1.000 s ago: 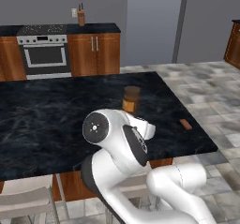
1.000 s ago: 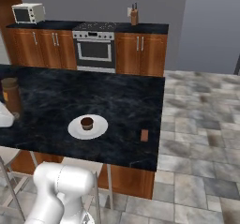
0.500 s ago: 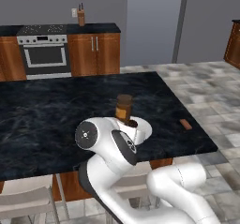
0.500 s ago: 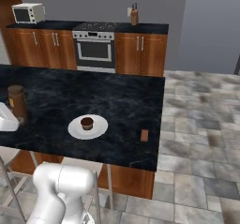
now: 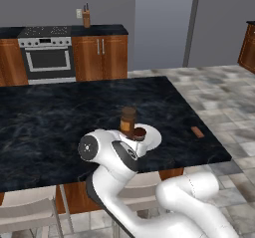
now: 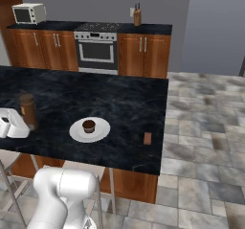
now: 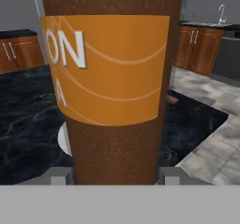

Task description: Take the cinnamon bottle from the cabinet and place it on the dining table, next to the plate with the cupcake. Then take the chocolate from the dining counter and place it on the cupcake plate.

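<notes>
Centrally, cupcake (image 6: 88,125) on plate (image 6: 102,131), tool (image 7: 112,178) gripping cinnamon bottle (image 7: 112,78)

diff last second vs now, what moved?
The gripper, jaws shut on the cinnamon bottle, carried it lower and nearer the plate; in the right base view it slid rightward along the dining table. The grip held throughout, bottle upright. Cupcake, plate and chocolate stayed put; the base did not move.

We saw the dining table (image 6: 119,96), a black marble top on a wood base. On it lay the plate (image 6: 76,132) and, well apart, the chocolate (image 6: 147,138).
</notes>
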